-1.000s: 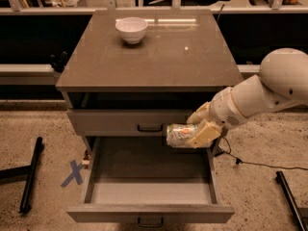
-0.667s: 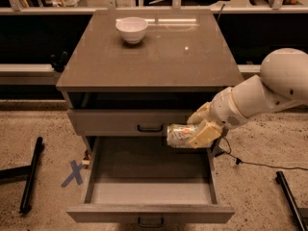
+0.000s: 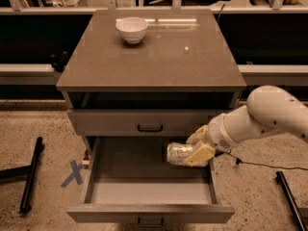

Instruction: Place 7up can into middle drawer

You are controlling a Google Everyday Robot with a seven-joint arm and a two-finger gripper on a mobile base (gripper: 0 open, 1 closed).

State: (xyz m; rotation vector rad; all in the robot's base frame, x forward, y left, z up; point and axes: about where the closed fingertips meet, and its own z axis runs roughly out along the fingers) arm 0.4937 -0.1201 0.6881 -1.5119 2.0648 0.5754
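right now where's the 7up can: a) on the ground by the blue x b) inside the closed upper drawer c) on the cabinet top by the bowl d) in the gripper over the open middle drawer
D: the gripper, at the drawer's right side, grips the 7up can, which lies sideways over the open middle drawer.

The setting appeared to be a robot test lab. A lone drawer cabinet point(image 3: 154, 57) stood on a speckled floor point(image 3: 38, 124) marked with a blue tape cross point(image 3: 73, 173), with black stand legs point(image 3: 31, 174) and a loose cable point(image 3: 260, 165) nearby. The gripper point(image 3: 195, 154) clasped the 7up can point(image 3: 179, 153) above the open middle drawer point(image 3: 144, 191).
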